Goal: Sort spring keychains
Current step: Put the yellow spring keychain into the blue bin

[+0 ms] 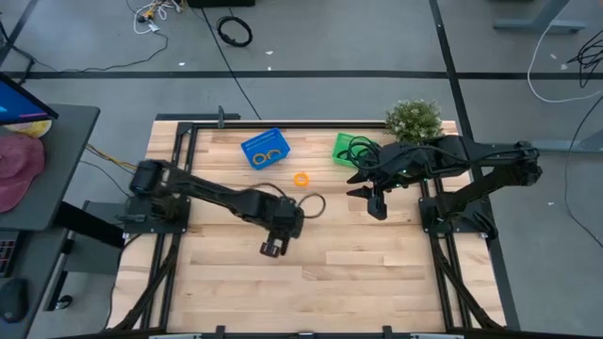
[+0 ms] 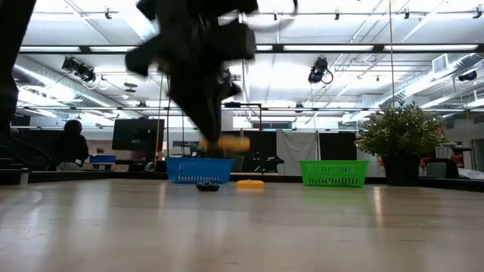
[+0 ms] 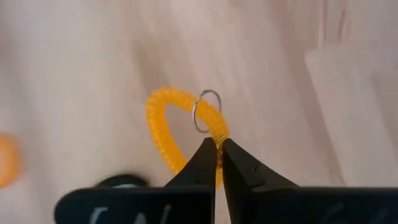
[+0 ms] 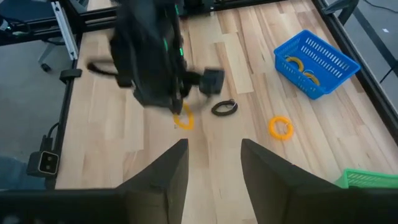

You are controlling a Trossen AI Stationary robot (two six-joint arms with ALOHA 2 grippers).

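My left gripper (image 3: 217,149) is shut on an orange spring keychain (image 3: 163,127) over the table's middle, near side (image 1: 273,249). A second orange keychain (image 1: 301,179) and a black one (image 1: 312,204) lie flat on the wood. The blue basket (image 1: 266,149) holds orange keychains, and the green basket (image 1: 350,149) holds black ones. My right gripper (image 4: 214,162) is open and hovers right of centre (image 1: 377,203), touching nothing. My left gripper pinches the orange keychain's coil (image 3: 219,132) between its two fingertips, right beside the metal split ring (image 3: 207,111). The fingers come from above, pointing down. In the low view the keychain (image 2: 227,142) is lifted clear of the table.
A potted plant (image 1: 413,119) stands at the far right corner beside the green basket. Black frame rails (image 1: 179,151) run along the table's sides. Bare wood lies toward the near edge. A person (image 2: 72,143) sits far behind the table.
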